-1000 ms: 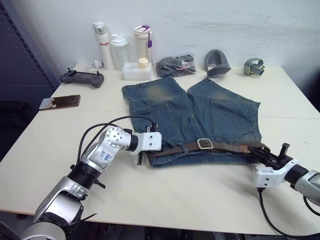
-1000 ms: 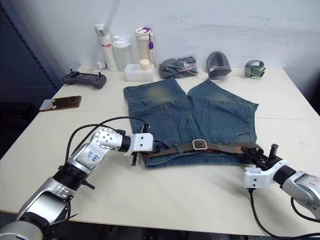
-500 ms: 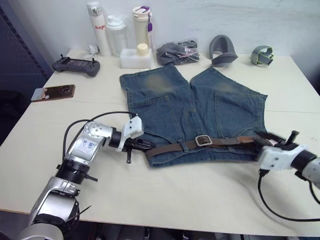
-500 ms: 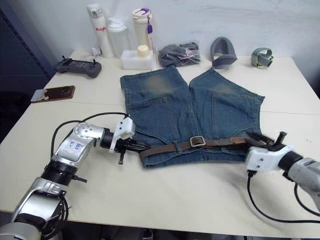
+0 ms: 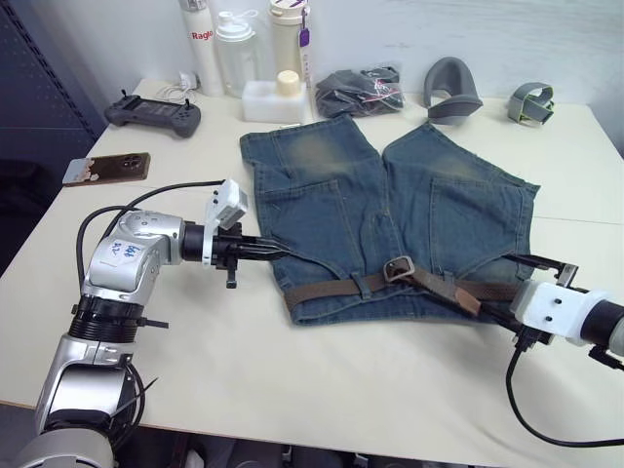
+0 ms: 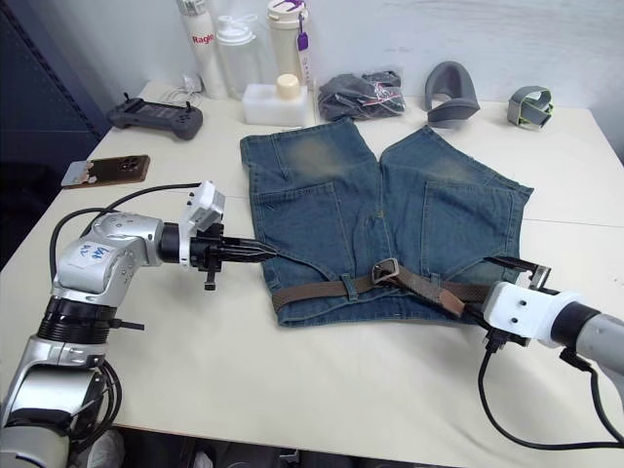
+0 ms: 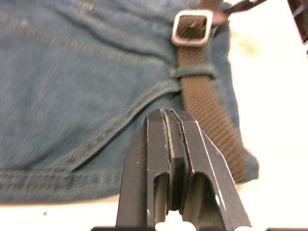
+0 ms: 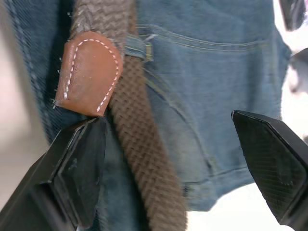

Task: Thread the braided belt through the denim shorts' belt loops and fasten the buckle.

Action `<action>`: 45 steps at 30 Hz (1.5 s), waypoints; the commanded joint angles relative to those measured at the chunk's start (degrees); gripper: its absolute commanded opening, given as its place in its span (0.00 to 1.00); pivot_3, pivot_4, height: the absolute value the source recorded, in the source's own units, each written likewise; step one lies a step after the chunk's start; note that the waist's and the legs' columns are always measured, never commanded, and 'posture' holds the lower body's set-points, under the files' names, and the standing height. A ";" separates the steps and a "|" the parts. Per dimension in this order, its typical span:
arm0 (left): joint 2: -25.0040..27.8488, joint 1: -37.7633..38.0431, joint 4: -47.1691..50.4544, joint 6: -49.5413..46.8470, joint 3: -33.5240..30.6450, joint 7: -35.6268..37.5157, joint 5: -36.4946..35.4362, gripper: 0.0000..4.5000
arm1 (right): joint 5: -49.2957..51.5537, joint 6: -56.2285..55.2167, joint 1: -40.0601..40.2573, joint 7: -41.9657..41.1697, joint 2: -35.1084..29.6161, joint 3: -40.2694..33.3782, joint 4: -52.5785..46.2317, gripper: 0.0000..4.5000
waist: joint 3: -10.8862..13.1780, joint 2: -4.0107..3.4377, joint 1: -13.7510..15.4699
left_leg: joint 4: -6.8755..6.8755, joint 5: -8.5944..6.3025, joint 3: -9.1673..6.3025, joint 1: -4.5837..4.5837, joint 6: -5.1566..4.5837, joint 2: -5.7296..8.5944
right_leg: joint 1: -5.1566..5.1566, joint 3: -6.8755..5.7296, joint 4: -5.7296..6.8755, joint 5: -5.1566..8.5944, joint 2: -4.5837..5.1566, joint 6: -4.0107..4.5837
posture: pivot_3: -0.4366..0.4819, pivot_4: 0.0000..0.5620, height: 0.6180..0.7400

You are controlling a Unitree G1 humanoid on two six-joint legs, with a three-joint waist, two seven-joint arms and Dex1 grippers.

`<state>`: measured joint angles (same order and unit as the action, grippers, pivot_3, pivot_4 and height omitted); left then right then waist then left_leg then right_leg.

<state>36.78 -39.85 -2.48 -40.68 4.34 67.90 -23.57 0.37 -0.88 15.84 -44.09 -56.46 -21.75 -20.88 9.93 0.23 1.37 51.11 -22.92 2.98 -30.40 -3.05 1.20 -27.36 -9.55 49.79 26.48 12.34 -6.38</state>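
The table (image 5: 322,390) carries the denim shorts (image 5: 390,214), lying flat. The braided belt (image 5: 331,290) runs along their waistband, its buckle (image 5: 397,268) near the middle. The left hand (image 5: 278,248), fingers pressed together and holding nothing, rests over the shorts' left edge. The right hand (image 8: 168,159) is spread wide around the belt's tan tip (image 8: 89,72).

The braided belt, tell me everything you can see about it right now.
The braided belt is a dark brown woven strap lying along the waistband of the denim shorts, passing under a belt loop. Its silver buckle sits near the middle of the waistband. Past the buckle the free end angles across the strap, ending in a tan leather tip with pale stitching, between the open fingers of the right gripper.
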 commanded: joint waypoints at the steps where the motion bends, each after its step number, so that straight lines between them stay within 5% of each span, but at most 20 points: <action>1: 0.52 0.63 3.82 -1.06 -0.53 -1.56 -0.95 0.00 | 1.58 1.92 2.13 -2.33 -0.02 -6.24 -2.04 0.98 | 0.03 -0.02 0.12 | 0.01 0.02 0.00 0.00 -0.04 0.05 | 0.01 0.01 -0.01 -0.02 0.03 -0.04 | 0.48 0.27 0.25; 9: -0.13 0.27 3.97 -1.99 1.12 -1.26 -1.60 0.00 | 2.40 4.71 5.63 -6.54 0.96 -15.76 -5.03 0.98 | 0.09 0.04 0.22 | 0.01 0.07 -0.02 0.00 -0.15 0.13 | 0.08 0.02 -0.21 -0.27 0.07 -0.21 | 0.48 0.27 0.25; 31: -3.19 -0.90 8.23 -4.98 2.38 -4.81 -4.43 0.00 | -12.87 -0.48 -0.70 7.79 7.13 -1.30 -0.76 0.98 | 0.11 0.04 0.13 | 0.01 0.16 -0.01 -0.01 -0.18 0.15 | 0.08 0.06 -0.22 -0.34 0.08 -0.23 | 0.48 0.27 0.25; 34: -4.28 0.35 10.50 -5.11 3.42 -6.57 -4.05 0.00 | -12.59 0.05 -1.18 8.02 8.09 -0.67 -1.47 0.83 | 0.11 0.04 0.13 | 0.01 0.16 -0.01 -0.01 -0.18 0.16 | 0.08 0.06 -0.23 -0.34 0.08 -0.24 | 0.48 0.27 0.25; 42: -4.43 3.18 14.09 -3.44 8.08 -8.75 -1.24 0.00 | -12.66 1.60 -1.96 8.16 9.06 0.53 -2.17 0.02 | 0.11 0.03 0.08 | 0.04 0.21 0.00 -0.01 -0.17 0.16 | 0.06 0.08 -0.17 -0.39 0.07 -0.21 | 0.48 0.27 0.25; 45: -3.53 3.98 14.29 -1.70 9.78 -8.78 0.80 0.00 | -12.68 2.06 -2.38 8.25 9.40 0.93 -2.40 0.01 | 0.10 0.03 0.11 | 0.04 0.24 0.00 0.00 -0.16 0.16 | 0.06 0.08 -0.15 -0.40 0.07 -0.19 | 0.48 0.27 0.25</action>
<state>32.75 -36.08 9.86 -44.10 13.42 59.36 -24.02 -12.36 1.04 14.01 -36.71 -47.35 -20.35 -21.62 10.04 0.26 1.48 51.15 -22.68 2.98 -30.39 -3.21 1.36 -27.30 -9.46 49.63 26.07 12.41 -6.57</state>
